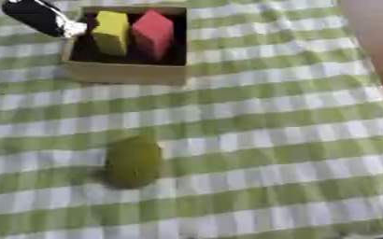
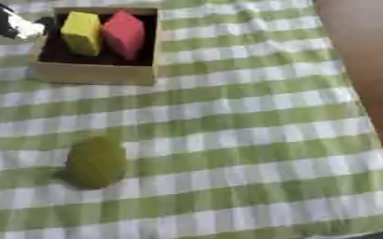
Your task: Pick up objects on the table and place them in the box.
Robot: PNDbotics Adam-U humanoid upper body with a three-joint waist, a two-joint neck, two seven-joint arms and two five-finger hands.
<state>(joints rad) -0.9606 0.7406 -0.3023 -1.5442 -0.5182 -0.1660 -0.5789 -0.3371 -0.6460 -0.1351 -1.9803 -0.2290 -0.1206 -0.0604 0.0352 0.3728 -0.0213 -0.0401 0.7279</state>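
A wooden box stands at the far left of the checked cloth. Inside it, a yellow block and a red block stand side by side. A green oval object lies on the cloth nearer to me, left of centre. Part of my left arm, black with a silver end, shows at the top left corner, just beside the box's left rim. Whether its fingers are open or shut is hidden. My right hand appears in neither view.
The green and white checked cloth covers the table. Its right edge runs down the upper right, with brown floor beyond it.
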